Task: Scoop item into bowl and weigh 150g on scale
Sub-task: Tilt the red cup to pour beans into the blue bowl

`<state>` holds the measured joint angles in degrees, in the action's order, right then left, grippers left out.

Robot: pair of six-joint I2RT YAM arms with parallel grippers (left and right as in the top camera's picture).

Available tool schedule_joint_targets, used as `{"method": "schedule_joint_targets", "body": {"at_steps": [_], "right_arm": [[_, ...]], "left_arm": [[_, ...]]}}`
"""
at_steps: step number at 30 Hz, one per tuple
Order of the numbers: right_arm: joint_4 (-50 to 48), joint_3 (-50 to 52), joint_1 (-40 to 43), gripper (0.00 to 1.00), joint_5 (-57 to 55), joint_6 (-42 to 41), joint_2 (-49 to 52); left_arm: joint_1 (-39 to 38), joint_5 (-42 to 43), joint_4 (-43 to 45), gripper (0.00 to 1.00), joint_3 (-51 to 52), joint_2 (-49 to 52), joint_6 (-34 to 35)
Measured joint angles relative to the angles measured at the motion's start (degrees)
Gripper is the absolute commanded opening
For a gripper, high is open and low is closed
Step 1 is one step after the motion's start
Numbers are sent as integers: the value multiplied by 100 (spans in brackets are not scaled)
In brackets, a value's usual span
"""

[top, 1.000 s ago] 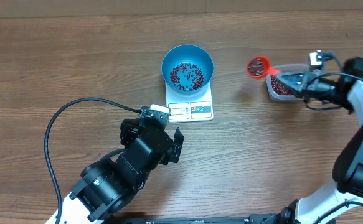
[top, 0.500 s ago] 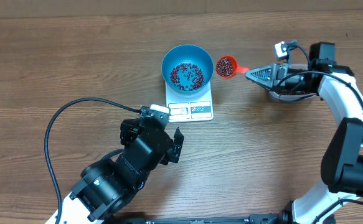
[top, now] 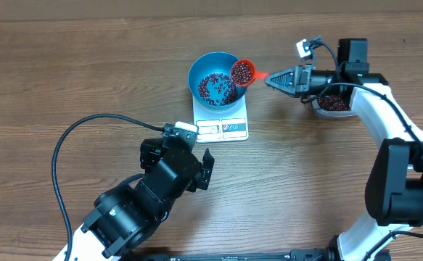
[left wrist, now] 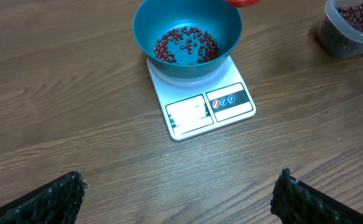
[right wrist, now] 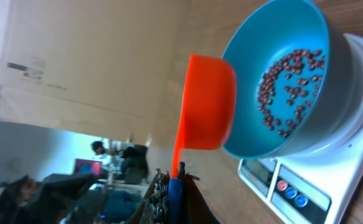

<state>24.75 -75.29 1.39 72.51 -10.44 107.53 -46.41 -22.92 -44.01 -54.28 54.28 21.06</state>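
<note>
**A:** Since a second ago the right arm [top: 385, 109] has carried the scoop [top: 241, 72] from beside the tub [top: 334, 104] across the table [top: 66, 72] to the bowl [top: 196, 69]. Nothing else has shifted.

**B:** And the hands?

**A:** The right gripper [top: 273, 77] is pinched tight on the scoop's handle. The left gripper [left wrist: 180, 180] hangs near the front of the scale [top: 222, 129], fingers spread wide and holding nothing.

**B:** Where could it go wrong?

**A:** Biggest first — the arm is reaching far out, and a bump from it could shove the bowl. It sits on the rear of the scale, so it might slide off centre or drag the scale along.

**B:** Then the scoop?

**A:** It's loaded and sits at the bowl's right rim, partly over the bowl and partly outside it. I can't tell whether it touches. If it leans on the rim, the weight shown would be false. If it tips from that spot, part of the load misses.

**B:** And the beans [top: 217, 88]?

**A:** There's only a thin scatter on the bowl's floor, with more left in the tub. If the whole scoop is dumped at once the weight could overshoot, and the display is too small to read from here. Small and hard as they look, strays would likely bounce onto the table — or land on the scale beside the bowl and still get weighed.
</note>
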Motion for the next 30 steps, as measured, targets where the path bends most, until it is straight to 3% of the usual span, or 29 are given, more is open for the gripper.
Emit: {"method": "schedule_joint_targets", "body": {"at_steps": [6,13,19,30], "right_arm": [[-490,0,-378,4,-708,-81,0],[-741,0,-844,4,-1696,651,0],[-737,0,-981,4,-2371,1759,0],[-737,0,-979,4,-2616,4570,0]], "left_arm": [[0,0,-2,100,0,0,2],[0,0,0,100,-2,0,0],[0,0,0,99,0,0,2],[0,0,0,99,0,0,0]]}}
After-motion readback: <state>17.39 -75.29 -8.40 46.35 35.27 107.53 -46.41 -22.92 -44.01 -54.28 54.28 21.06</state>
